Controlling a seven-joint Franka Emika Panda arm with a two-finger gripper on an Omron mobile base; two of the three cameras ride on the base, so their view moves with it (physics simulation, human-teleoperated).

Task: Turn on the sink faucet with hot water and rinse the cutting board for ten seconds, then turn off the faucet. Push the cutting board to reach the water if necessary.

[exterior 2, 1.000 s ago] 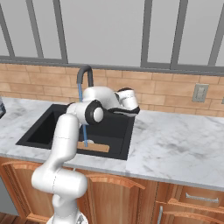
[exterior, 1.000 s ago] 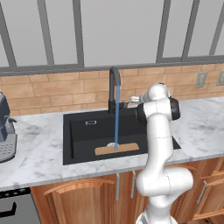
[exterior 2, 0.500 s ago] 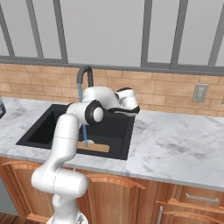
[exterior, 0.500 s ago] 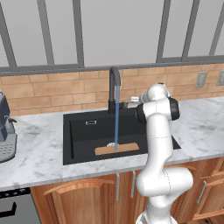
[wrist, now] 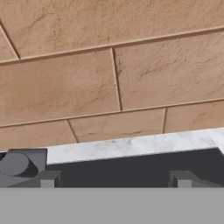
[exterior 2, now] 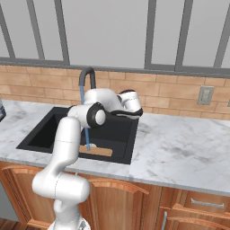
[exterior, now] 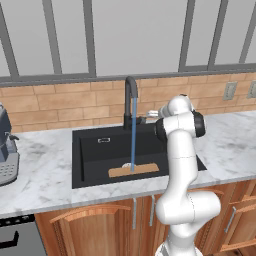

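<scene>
brick backsplash (wrist: 113, 74) blocks straight ahead; faucet lever (wrist: 15, 164) sits lower left; open gap between fingertips (wrist: 48, 178), over sink rim (wrist: 131, 146).

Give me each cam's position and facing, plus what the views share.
Left base view: behind the arm on its left, looking forward and down at the sink; the arm rises lower right.
Right base view: behind on its right, same scene; the arm rises lower left, hand near the faucet base.
Hand view: on the hand, facing the brick backsplash and counter edge; the gripper has its tips wide apart.
Both base views share the water landing on the cutting board.
</scene>
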